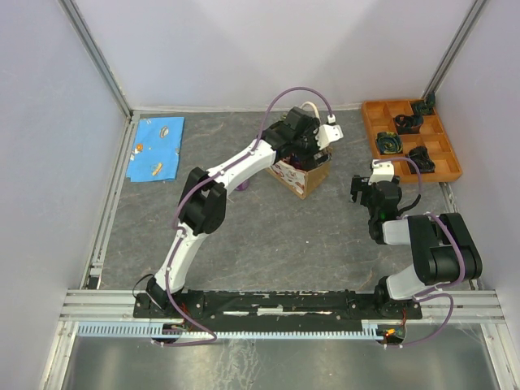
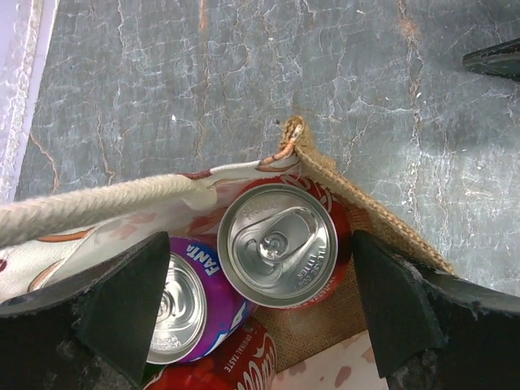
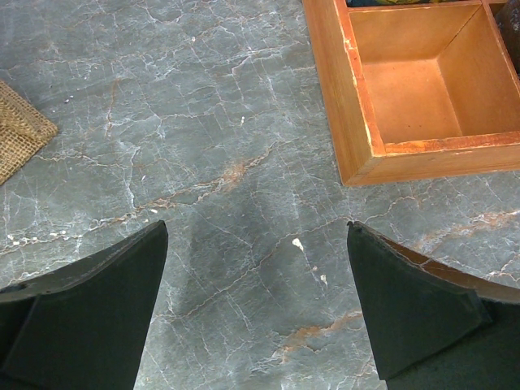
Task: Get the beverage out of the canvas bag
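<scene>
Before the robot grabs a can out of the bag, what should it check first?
1. Left gripper open: ok, jaws wide apart.
2. Red can between its fingers: ok, centred under the gripper.
3. Purple Fanta can clear of the fingers: cannot tell; one finger hides part of it.
4. White handle off the red can: ok, it lies to one side.
5. Canvas bag held steady: not ok; the right gripper hangs open over the table by the orange tray.
</scene>
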You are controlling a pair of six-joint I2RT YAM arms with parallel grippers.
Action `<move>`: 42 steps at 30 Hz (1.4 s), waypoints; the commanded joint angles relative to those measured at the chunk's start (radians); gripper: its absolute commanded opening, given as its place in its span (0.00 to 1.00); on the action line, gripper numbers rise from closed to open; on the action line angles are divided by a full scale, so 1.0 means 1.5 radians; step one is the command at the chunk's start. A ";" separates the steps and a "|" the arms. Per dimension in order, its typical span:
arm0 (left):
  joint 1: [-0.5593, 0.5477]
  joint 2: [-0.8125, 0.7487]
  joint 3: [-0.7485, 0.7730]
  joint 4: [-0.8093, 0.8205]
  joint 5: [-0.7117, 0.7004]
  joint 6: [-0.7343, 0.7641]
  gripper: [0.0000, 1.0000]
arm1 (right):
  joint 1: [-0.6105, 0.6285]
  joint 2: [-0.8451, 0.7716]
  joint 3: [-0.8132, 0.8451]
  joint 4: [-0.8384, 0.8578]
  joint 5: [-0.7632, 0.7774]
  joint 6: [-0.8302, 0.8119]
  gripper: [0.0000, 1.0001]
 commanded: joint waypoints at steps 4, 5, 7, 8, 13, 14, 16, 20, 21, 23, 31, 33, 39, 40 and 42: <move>-0.012 0.051 0.009 -0.011 -0.009 0.030 0.60 | 0.000 -0.001 0.019 0.023 0.002 0.000 0.99; -0.012 0.052 0.008 -0.012 -0.006 0.027 0.50 | 0.000 -0.001 0.019 0.023 0.002 0.001 0.99; -0.012 0.052 0.005 -0.014 0.003 0.020 0.37 | 0.000 -0.002 0.019 0.023 0.002 0.001 0.99; -0.012 0.052 0.005 -0.016 0.008 0.018 0.30 | -0.001 -0.002 0.019 0.023 0.002 0.001 0.99; -0.012 0.050 0.004 -0.022 0.008 0.010 0.03 | 0.000 -0.002 0.018 0.023 0.002 0.000 0.99; -0.011 0.048 0.005 -0.025 0.006 0.010 0.03 | -0.001 -0.001 0.019 0.023 0.002 0.000 0.99; -0.011 0.046 0.014 -0.033 0.002 0.008 0.03 | -0.001 -0.002 0.019 0.023 0.002 0.000 0.99; -0.005 0.039 0.057 -0.047 0.007 -0.011 0.03 | -0.001 -0.001 0.018 0.023 0.002 0.000 0.99; -0.003 0.035 0.070 -0.047 0.009 -0.016 0.03 | 0.000 -0.002 0.018 0.023 0.002 0.001 0.99; -0.001 0.024 0.090 -0.045 0.010 -0.023 0.03 | 0.000 -0.002 0.018 0.023 0.002 0.001 0.99; 0.003 -0.009 0.169 -0.058 -0.011 -0.026 0.03 | 0.000 -0.002 0.019 0.023 0.002 0.000 0.99; 0.007 -0.033 0.185 -0.058 -0.014 -0.030 0.03 | 0.000 -0.002 0.019 0.023 0.002 0.001 0.99; 0.015 -0.064 0.198 -0.040 -0.003 -0.052 0.03 | -0.001 -0.002 0.019 0.023 0.002 0.000 0.99; 0.015 -0.070 0.199 -0.040 -0.005 -0.053 0.03 | 0.000 -0.001 0.019 0.023 0.002 0.000 0.99; 0.019 -0.081 0.198 -0.040 -0.004 -0.059 0.03 | -0.001 -0.002 0.019 0.023 0.002 0.000 0.99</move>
